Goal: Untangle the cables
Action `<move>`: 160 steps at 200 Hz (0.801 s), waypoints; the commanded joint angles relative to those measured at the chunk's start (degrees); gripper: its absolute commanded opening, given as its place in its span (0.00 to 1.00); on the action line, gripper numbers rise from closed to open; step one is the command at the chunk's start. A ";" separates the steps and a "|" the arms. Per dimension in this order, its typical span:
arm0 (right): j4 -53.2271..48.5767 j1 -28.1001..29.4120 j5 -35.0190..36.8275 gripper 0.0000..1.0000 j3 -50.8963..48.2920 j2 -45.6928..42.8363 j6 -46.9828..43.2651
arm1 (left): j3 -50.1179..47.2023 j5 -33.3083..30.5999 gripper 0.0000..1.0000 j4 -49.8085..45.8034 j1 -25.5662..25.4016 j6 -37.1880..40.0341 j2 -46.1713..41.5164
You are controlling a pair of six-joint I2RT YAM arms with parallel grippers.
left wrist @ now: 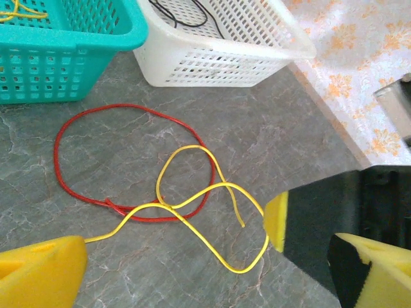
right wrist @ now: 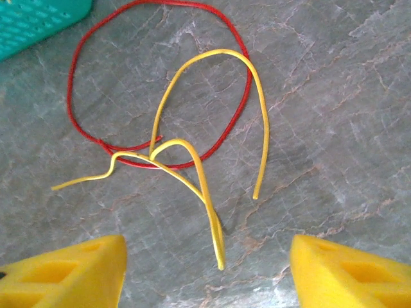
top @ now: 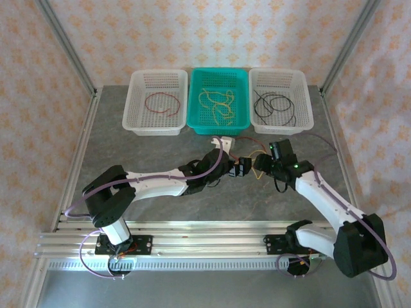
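your left gripper gapes wide with nothing in it. the tangle lies on the grey stone-look table at its twelve o'clock. there the thin red wire loop sits flat, and the thin yellow wire snakes across its arc between four and six o'clock. now the right gripper: fingers well apart, gripping nothing. the yellow wire's bend points straight in between them, its long axis running six to twelve, square to the closing line. the red loop sits up at eleven. i'd judge the right arm nearer for the pinch; take yellow alone, not red.
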 commanded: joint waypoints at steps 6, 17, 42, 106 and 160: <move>4.87 -1.70 -2.77 0.59 -1.35 3.09 -2.35 | -0.01 -0.25 0.97 1.88 0.03 -0.03 1.09; 6.20 -2.04 -4.66 0.57 -1.26 4.59 -2.90 | 0.43 -0.18 0.97 1.32 -0.02 0.34 1.40; 8.48 -2.23 -6.33 0.53 -1.23 7.93 -4.11 | 1.23 1.60 0.97 0.23 0.13 0.94 2.39; 9.26 -2.95 -3.06 0.33 -0.75 11.54 -6.03 | 3.58 6.69 0.97 -1.07 0.66 0.50 4.46; 11.09 -2.94 -3.47 0.18 -2.04 8.06 -6.21 | 3.26 5.29 0.98 -2.79 1.64 0.27 4.17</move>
